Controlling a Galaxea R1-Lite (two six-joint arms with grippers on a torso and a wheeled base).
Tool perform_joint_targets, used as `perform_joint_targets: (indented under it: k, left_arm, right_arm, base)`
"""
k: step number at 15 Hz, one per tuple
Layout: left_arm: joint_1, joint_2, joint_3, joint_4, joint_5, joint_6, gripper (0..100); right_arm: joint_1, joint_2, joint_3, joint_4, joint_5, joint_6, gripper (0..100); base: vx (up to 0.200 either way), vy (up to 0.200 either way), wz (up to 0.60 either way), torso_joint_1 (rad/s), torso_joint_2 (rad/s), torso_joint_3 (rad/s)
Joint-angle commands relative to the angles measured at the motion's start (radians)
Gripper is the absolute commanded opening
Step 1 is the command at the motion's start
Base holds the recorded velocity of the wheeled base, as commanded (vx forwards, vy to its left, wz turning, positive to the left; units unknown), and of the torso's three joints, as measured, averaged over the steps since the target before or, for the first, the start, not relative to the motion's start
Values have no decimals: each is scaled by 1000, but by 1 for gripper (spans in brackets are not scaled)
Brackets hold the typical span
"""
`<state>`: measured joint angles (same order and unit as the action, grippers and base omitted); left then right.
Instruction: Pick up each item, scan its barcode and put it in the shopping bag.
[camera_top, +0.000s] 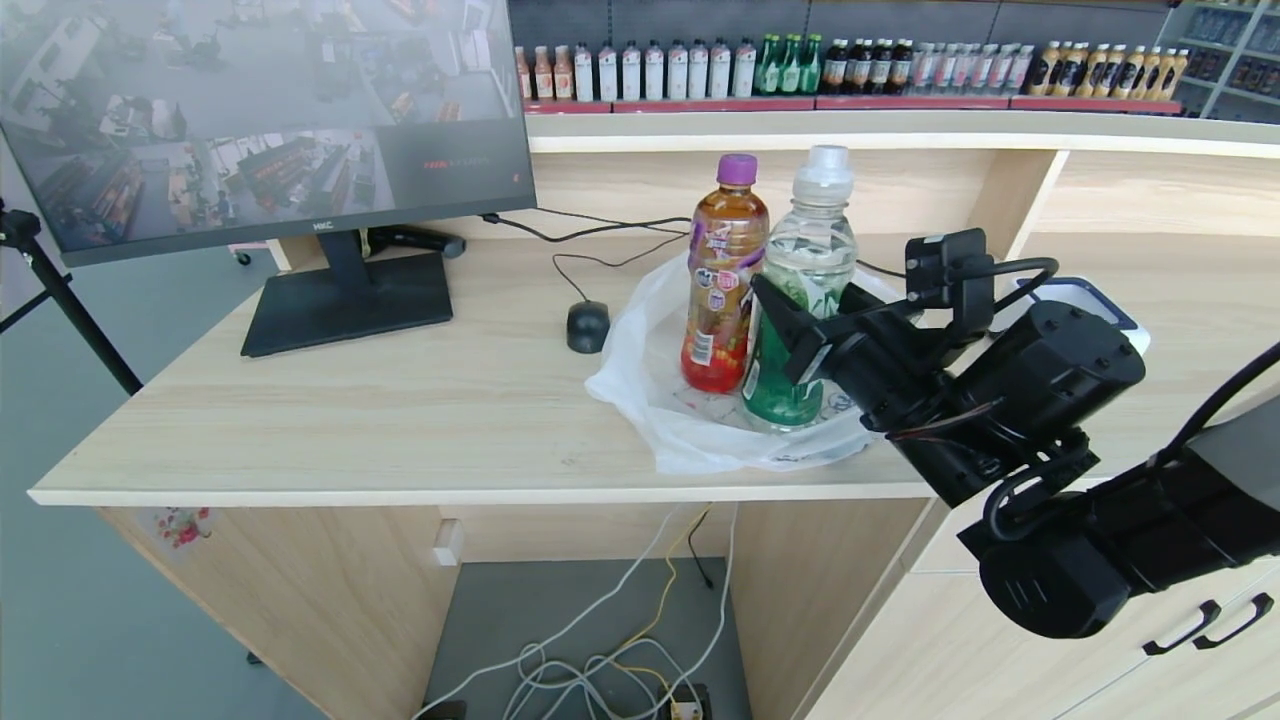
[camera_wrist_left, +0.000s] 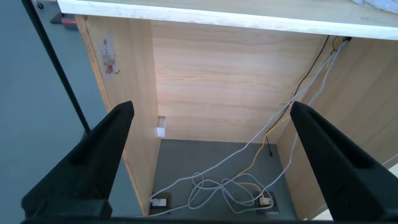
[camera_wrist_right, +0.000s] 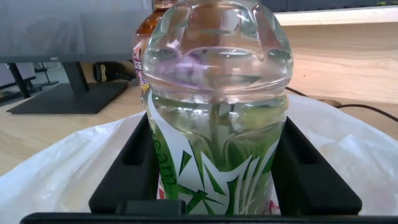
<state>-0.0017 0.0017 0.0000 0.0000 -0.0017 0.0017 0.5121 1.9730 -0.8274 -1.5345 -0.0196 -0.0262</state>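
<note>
Right tool clamped on the green-label bottle
It stands on the white shopping bag on the surface, right beside the orange bottle (purple cap); left wrist view has the left tool spread wide above floor cables

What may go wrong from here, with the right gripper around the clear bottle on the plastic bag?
1. The orange bottle stands close beside the clear bottle, so a sideways move of the right gripper might tip it over.
2. Both bottles stand on the loose white bag, which is a soft base; the bag might drag or shift and unsettle them.
</note>
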Motion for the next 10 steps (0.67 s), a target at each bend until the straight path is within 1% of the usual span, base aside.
perform_joint_targets:
  k: [1,10]
  left_arm:
    - [0,0,0,0,0,0,100]
    - [0,0,0,0,0,0,100]
  right_arm:
    - [-1,-2,24,7,0,0,0]
    - [2,-6,65,7,-2,0,0]
  base:
    - [0,0,0,0,0,0]
    - [0,0,0,0,0,0]
